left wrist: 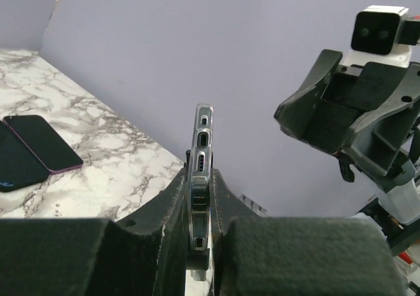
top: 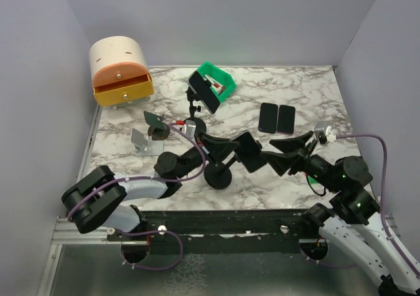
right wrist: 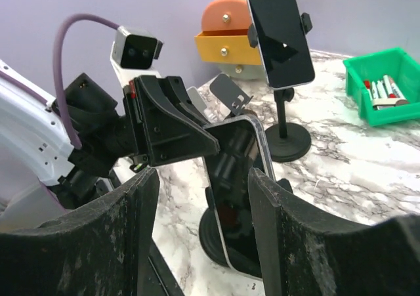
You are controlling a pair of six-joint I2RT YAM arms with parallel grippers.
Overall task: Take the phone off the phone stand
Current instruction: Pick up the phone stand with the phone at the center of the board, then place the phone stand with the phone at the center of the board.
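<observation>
A black phone (right wrist: 237, 184) stands upright on a phone stand whose round black base (top: 217, 176) sits near the table's front edge. My left gripper (left wrist: 200, 184) is shut on the phone's thin edge (left wrist: 202, 135), and part of the stand's clamp shows against that edge. In the top view the left gripper (top: 231, 146) comes in from the left and the phone (top: 248, 150) is just right of it. My right gripper (right wrist: 203, 197) is open, its fingers (right wrist: 269, 211) either side of the phone's screen. From above, the right gripper (top: 281, 155) sits close to the phone's right.
A second phone (top: 204, 91) is clamped on a taller stand behind. Two phones (top: 277, 118) lie flat at centre right. A green bin (top: 220, 79) of markers stands at the back, an orange drawer box (top: 121, 73) back left, and small folding stands (top: 147, 138) to the left.
</observation>
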